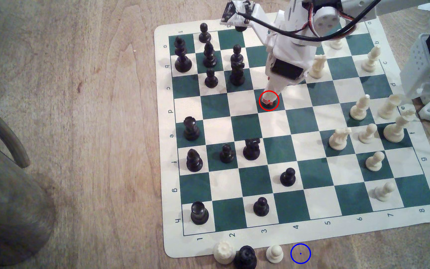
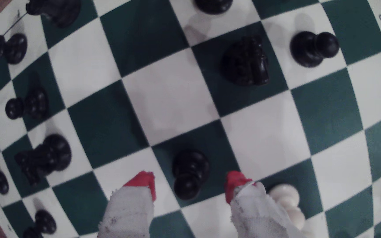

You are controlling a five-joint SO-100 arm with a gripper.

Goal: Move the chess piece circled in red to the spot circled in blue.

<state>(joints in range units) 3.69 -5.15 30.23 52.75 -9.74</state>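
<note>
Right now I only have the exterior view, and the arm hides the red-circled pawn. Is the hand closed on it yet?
Observer: No. In the wrist view the hand is open, and the black pawn stands between its two red-tipped fingers with a gap on each side.
Operator: Is the pawn upright?
Observer: It appears so; its base sits on a green square, not tipped.
Operator: Anything crowding the fingers?
Observer: A cream pawn stands right beside one finger, on the neighbouring green square.
Operator: I see the blue-circled spot on bare wood, beside the cream pawn off the board.
</note>
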